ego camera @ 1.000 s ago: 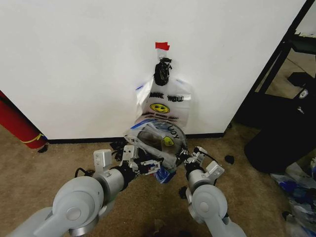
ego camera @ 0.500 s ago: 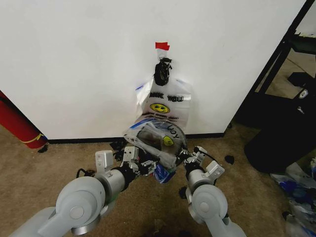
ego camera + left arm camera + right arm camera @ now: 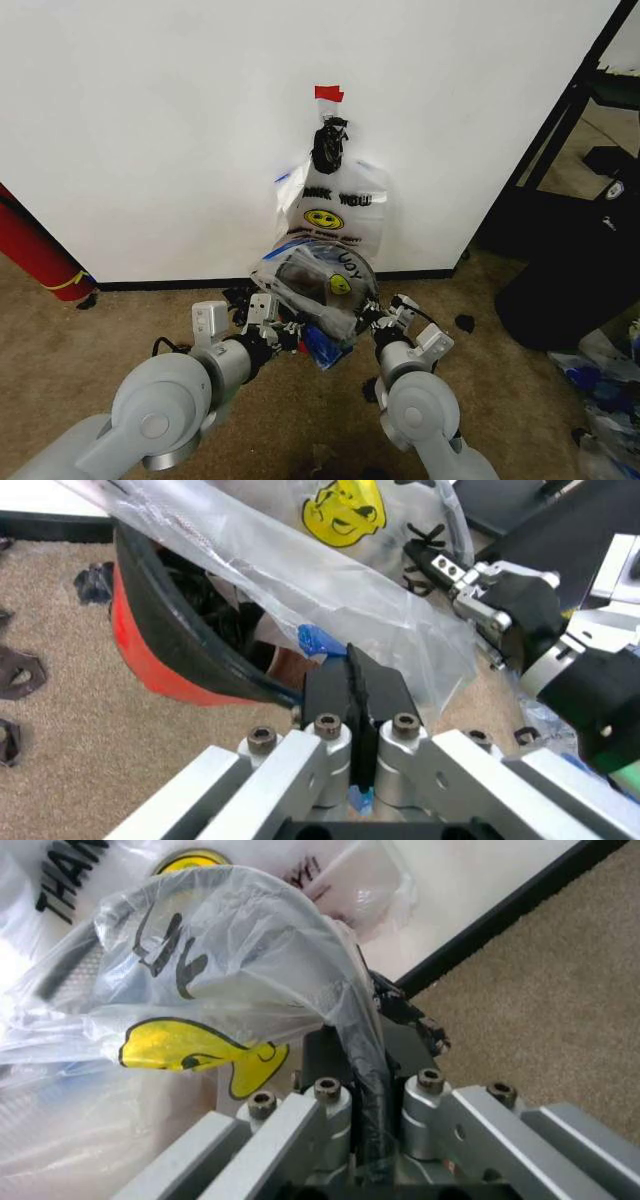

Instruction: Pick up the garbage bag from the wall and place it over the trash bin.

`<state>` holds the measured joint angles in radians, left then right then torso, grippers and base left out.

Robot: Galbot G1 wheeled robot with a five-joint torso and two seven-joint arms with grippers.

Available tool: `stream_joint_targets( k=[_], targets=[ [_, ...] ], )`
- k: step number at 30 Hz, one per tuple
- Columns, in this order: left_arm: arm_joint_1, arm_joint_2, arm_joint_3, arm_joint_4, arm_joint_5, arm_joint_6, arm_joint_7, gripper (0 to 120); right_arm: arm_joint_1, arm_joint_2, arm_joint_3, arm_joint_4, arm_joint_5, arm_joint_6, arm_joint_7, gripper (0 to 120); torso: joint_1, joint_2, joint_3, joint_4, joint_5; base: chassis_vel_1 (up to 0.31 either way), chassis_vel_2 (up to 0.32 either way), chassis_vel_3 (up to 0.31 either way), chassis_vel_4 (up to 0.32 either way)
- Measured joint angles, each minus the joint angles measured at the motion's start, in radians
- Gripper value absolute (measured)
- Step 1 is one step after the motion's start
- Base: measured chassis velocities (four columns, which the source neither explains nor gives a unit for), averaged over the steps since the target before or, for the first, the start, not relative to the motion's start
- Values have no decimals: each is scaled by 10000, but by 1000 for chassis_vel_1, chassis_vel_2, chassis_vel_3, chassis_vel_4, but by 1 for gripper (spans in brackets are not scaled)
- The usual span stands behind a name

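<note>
The garbage bag (image 3: 318,282), thin translucent plastic with a yellow smiley, is stretched between my two grippers low in front of the wall (image 3: 150,130). My left gripper (image 3: 296,334) is shut on the bag's blue-striped edge (image 3: 322,640), beside the trash bin (image 3: 150,641), which has a black rim and a red base. My right gripper (image 3: 371,318) is shut on the opposite side of the bag (image 3: 220,975). Part of the bag (image 3: 330,577) drapes over the bin's mouth. Several like bags (image 3: 335,205) hang from a hook under red tape (image 3: 328,93).
A red cylinder (image 3: 35,250) leans at the left by the black baseboard (image 3: 170,284). A big black bag (image 3: 570,270) and a black frame (image 3: 565,115) stand to the right. Loose plastic bags (image 3: 605,385) and dark scraps (image 3: 465,322) lie on the carpet.
My left gripper has closed on the bag's blue edge. The right arm and the hanging bags have held still.
</note>
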<state>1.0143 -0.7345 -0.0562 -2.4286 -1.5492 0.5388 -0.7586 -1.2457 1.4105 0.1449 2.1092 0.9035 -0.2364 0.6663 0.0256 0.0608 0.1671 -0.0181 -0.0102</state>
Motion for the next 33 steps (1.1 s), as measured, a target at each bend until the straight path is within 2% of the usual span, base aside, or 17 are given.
stream_joint_targets(
  k=[11, 18, 26, 33],
  targets=[
    [504, 192, -287, -198, 122, 3, 97, 0, 14, 113, 371, 25, 500, -15, 188, 0, 0, 0, 0, 0, 1, 0, 0, 0, 0],
    [1054, 232, -201, 429, 1090, -142, 575, 0, -43, -19, 524, 221, 734, -17, 309, 0, 0, 0, 0, 2, 0, 0, 0, 0, 0],
    [633, -172, 246, 1641, 1897, -417, 826, 0, -207, -102, 509, 484, 934, -60, 210, 0, 0, 0, 0, -1, 0, 0, 0, 0, 0],
    [675, -307, 349, 2190, 2397, -700, 1016, 0, -330, -191, 515, 587, 1033, -156, 111, 0, 0, -1, 0, 0, 1, 0, 0, 0, 0]
  ],
)
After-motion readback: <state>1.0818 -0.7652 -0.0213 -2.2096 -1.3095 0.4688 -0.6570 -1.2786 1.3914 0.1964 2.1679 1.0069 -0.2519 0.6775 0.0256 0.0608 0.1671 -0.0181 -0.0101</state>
